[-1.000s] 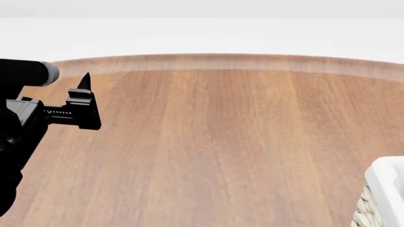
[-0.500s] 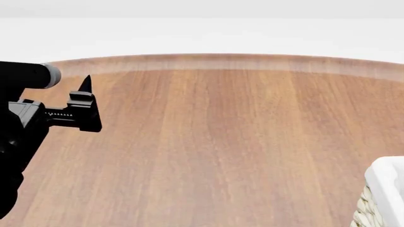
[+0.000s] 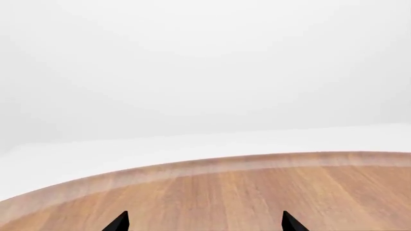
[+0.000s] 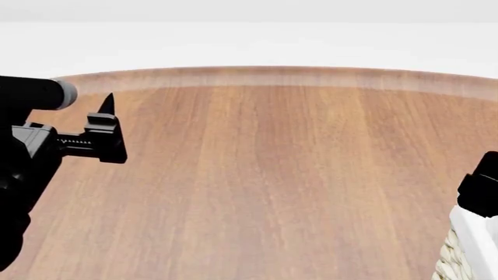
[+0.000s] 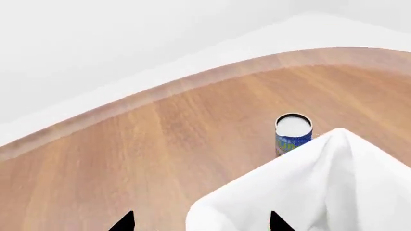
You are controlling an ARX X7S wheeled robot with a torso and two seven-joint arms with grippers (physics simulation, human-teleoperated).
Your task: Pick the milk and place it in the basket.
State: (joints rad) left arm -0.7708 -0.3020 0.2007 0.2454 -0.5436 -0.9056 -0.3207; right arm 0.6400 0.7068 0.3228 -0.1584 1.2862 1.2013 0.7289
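At the lower right corner of the head view, the large cream woven wicker basket with its white cloth lining [image 4: 473,245] is peeking into frame, and just above it a black part of the right arm is showing at the right edge. In the right wrist view the basket's white cloth fold [image 5: 308,187] is filling the lower right, with the two dark fingertips of the right gripper [image 5: 200,222] standing spread apart at the bottom edge, gripping nothing.

At the left of the head view the black left gripper [image 4: 105,125] is hovering above the round brown wooden table [image 4: 272,175]; its tips in the left wrist view [image 3: 204,222] are likewise parted and empty.

Further off, beyond the cloth in the right wrist view, a small white-topped can with a blue and green wrapper [image 5: 293,134] is standing upright on the wood. Its printing is too small to read.

The milk is not appearing in any view. The sensible move, I judge, is looking around for the red-topped carton before reaching, keeping both arms raised clear of the basket's rim.
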